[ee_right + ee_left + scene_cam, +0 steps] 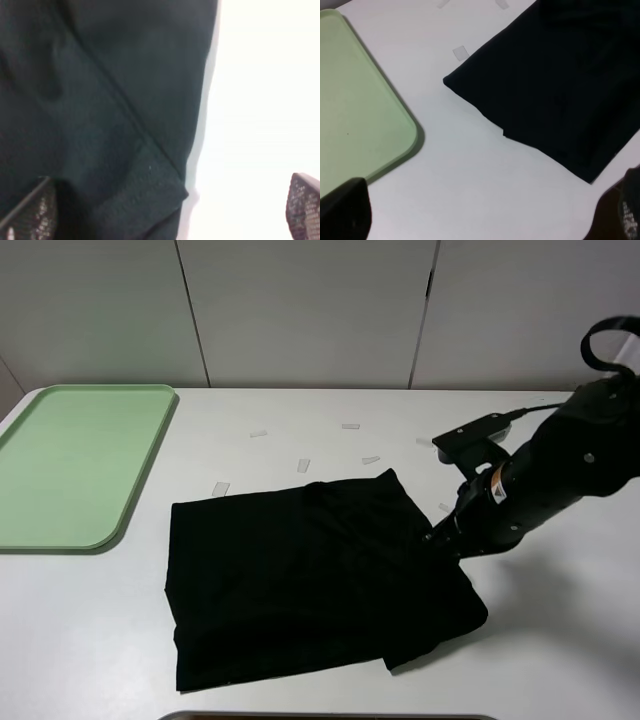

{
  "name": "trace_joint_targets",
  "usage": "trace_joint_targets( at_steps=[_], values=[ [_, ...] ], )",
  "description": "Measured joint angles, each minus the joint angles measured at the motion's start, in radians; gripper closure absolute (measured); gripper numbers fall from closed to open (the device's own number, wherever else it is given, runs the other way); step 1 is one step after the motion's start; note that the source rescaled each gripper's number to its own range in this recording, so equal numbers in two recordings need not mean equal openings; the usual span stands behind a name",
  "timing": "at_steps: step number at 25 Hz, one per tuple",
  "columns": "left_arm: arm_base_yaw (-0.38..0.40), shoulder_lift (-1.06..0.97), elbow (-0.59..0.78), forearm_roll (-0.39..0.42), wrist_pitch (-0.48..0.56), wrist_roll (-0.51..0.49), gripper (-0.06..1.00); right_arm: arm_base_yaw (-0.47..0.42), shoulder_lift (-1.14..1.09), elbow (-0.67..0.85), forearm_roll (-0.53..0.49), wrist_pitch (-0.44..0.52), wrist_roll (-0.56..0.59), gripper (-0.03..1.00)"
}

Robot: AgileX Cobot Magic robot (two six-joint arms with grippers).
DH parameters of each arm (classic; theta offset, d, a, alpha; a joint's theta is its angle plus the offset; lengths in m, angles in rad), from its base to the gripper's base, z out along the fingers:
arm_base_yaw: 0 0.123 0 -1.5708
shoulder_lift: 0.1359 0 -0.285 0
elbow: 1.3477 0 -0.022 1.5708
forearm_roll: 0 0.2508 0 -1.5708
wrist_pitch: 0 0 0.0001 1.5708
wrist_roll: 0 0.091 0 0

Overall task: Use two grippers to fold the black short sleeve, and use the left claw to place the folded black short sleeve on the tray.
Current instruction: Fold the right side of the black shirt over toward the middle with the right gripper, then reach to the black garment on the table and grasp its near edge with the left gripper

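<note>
Here the black short sleeve (300,580) lies spread on the white table (560,650), partly folded into a rough rectangle with one layer lapped over another along its near edge. It sits apart from the green tray (70,460), which rests at the table's left side. The right gripper (435,537) is well above the shirt's right-hand edge — its wrist view shows the two mesh-padded fingers (302,205) spread wide, one over the dark cloth and one over bare table, with the hemmed edge between them and nothing pinched. The left gripper (482,217) is held high, angled toward the bare table between the tray's rounded corner and the shirt's left edge, its jaws likewise wide apart and holding nothing. A few small clear tabs (304,465) lie on the table just beyond the shirt's far edge.
</note>
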Motion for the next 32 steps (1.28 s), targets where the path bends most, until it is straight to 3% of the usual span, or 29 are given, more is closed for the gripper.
trace_joint_targets(
  at_steps=[5,11,18,25,32],
  values=[
    [0.0,0.0,0.0,0.0,0.0,0.0,-0.05,0.038,0.0,0.069,0.027,-0.124,0.133,-0.03],
    [0.0,0.0,0.0,0.0,0.0,0.0,-0.04,0.127,0.0,0.07,0.106,-0.238,0.143,-0.03],
    [0.0,0.0,0.0,0.0,0.0,0.0,-0.04,0.194,0.0,0.07,0.165,-0.273,0.143,-0.03],
    [0.0,0.0,0.0,0.0,0.0,0.0,-0.04,0.094,-0.139,0.071,0.183,-0.147,0.143,-0.03],
    [0.0,0.0,0.0,0.0,0.0,0.0,-0.04,-0.038,-0.456,0.071,0.098,0.02,0.143,-0.03]
  ],
)
